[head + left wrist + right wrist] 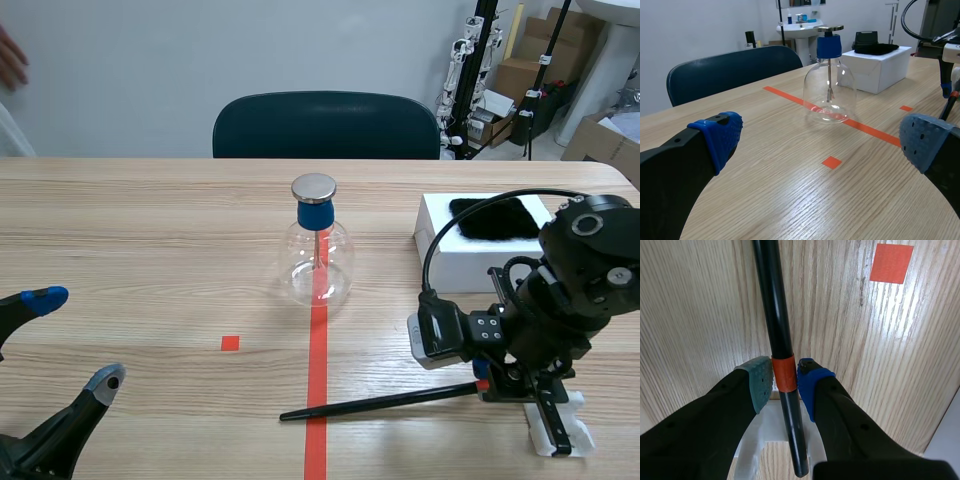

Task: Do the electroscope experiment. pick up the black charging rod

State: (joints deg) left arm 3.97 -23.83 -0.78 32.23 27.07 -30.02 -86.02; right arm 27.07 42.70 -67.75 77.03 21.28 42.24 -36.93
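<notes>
**Right arm.** The right gripper (785, 379) stood at the lower right of the scene view, pointed down at the table (150, 220). Its two pads were pressed against opposite sides of the black charging rod (771, 305), clenched on the orange-red band (783, 374) that ringed the rod. The grey-green pad sat on one side of the band and the blue pad on the other.

**Rod.** In the scene view, the rod ran from the gripper toward the lower centre of the frame and crossed the orange-red tape line. Its thin free end lay low against the wood, just left of that line. The gripped end passed over a white rod rest (560, 428) at the lower right corner. Whether the rod touched the rest could not be told.

**Left arm.** The left gripper (75, 338) occupied the lower left of the scene view. Its fingers were spread wide, with nothing between them except bare table.

**Other items.**
- The electroscope (318, 255) (a clear glass flask with a blue collar and a metal disc on top) stood upright at the frame centre, at the far end of the tape line.
- A white box (440, 255) sat to the right of the electroscope, apart from it.
- A black fur cloth (493, 217) lay on top of the box.
- A dark chair (325, 125) stood behind the table at the upper centre.
</notes>
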